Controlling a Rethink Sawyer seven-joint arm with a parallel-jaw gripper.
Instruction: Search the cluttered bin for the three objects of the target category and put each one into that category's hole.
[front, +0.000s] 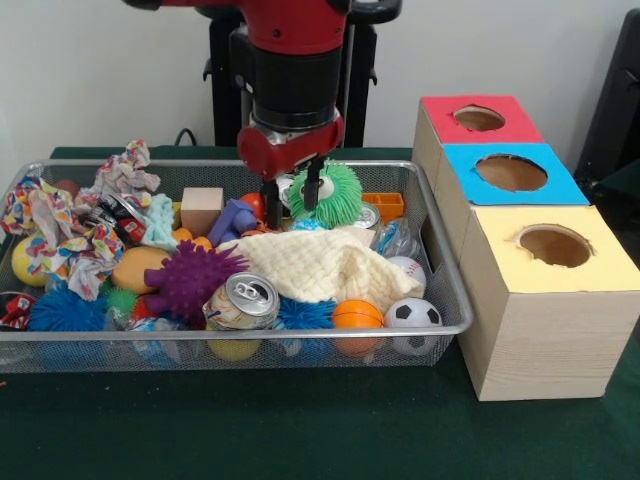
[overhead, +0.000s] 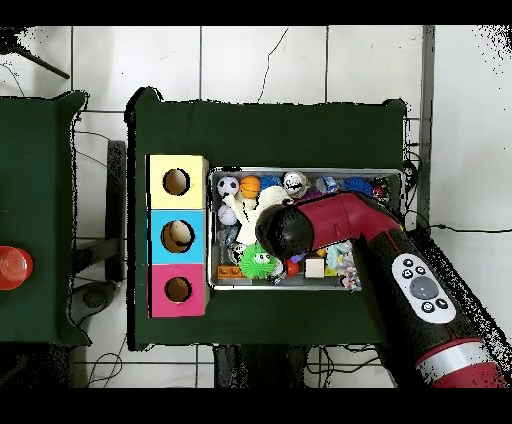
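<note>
Front camera low and close across the table (front: 300, 430), facing the bin (front: 440, 300), overhead camera high, straight down, both sharing bin and boxes (overhead: 177, 236)

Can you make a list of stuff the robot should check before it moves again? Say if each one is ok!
1. Hand is over the bin: ok, it hangs over the middle.
2. Hand is open: ok, the fingers stand apart.
3. Hand is empty: ok, nothing sits between the fingers.
4. Something within reach: ok, the green spiky ball sits right beside the hand.
5. Holes are free: red and yellow ok; blue cannot tell, something pale shows inside from overhead.
</note>
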